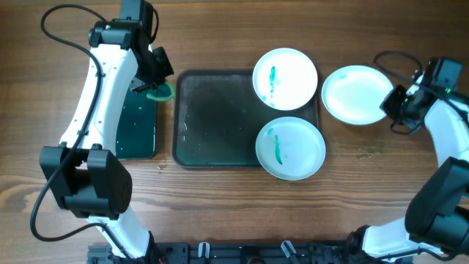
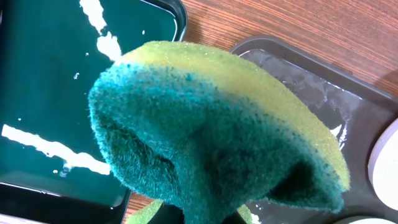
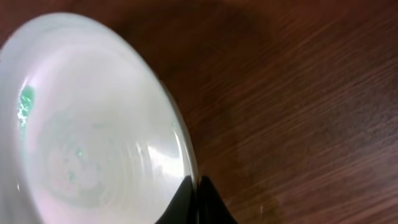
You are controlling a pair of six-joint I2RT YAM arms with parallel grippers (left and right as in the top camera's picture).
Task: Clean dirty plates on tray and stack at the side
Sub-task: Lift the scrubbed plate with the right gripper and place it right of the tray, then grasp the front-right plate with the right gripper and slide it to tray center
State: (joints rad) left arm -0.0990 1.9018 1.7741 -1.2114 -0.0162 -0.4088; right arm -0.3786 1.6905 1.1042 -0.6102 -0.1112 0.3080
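Overhead: left claw [image 1: 154, 79] grips sponge [image 2: 211, 124]; right claw [image 1: 393, 110] pinches plate [image 1: 355, 94] rim beside tray [image 1: 212, 117].

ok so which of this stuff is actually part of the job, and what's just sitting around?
Job: upper streaked plate, lower streaked plate, third plate in right gripper, large tray, sponge in left gripper.
Lying about: small tray, black cable, table.

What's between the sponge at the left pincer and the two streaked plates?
Overhead shows only the bare, wet floor of the tray between the sponge and the far plate and near plate.
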